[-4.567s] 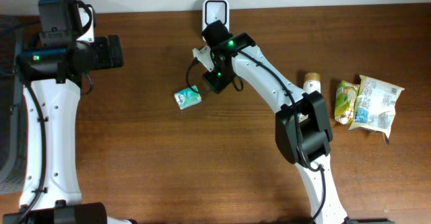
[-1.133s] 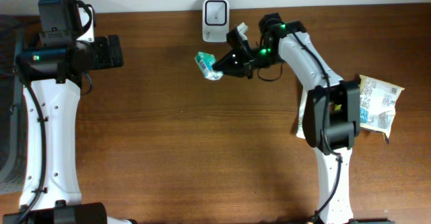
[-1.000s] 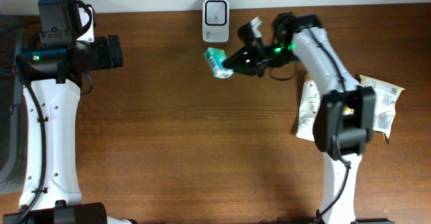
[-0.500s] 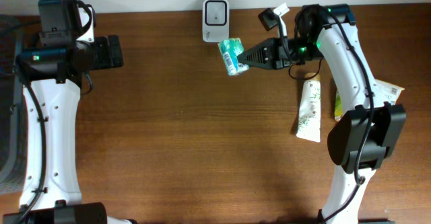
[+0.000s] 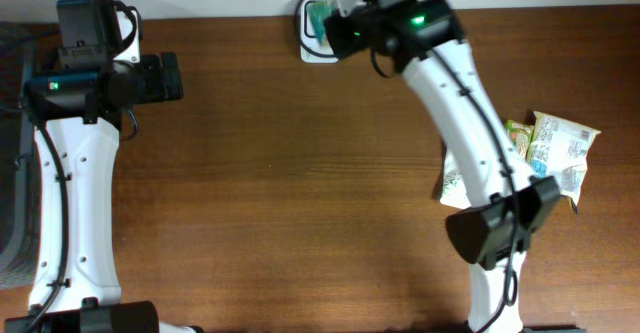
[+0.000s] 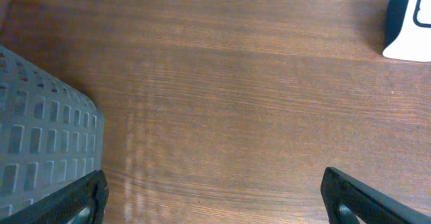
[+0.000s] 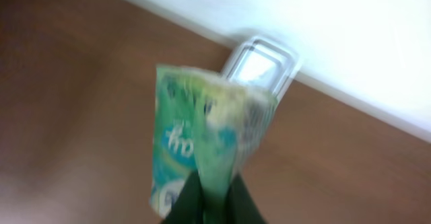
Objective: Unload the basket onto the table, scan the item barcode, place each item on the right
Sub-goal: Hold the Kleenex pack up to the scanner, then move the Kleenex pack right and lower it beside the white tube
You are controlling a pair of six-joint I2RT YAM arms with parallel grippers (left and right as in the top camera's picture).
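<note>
At table's (image 5: 300, 203) far edge, over scanner (image 5: 305, 51): right gripper (image 7: 212, 196) clenched on green packet (image 7: 202, 143). Left gripper (image 6: 215, 207) spread wide, well apart at left.

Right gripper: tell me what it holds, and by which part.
The right gripper pinches the green packet by one narrow end.

I see the wooden table (image 5: 260, 193) carrying a scanner (image 7: 261, 62) at its far edge and, at right, a white tube (image 5: 448, 185), green pack (image 5: 514, 133) and pale pouch (image 5: 562, 151) lying close together.
</note>
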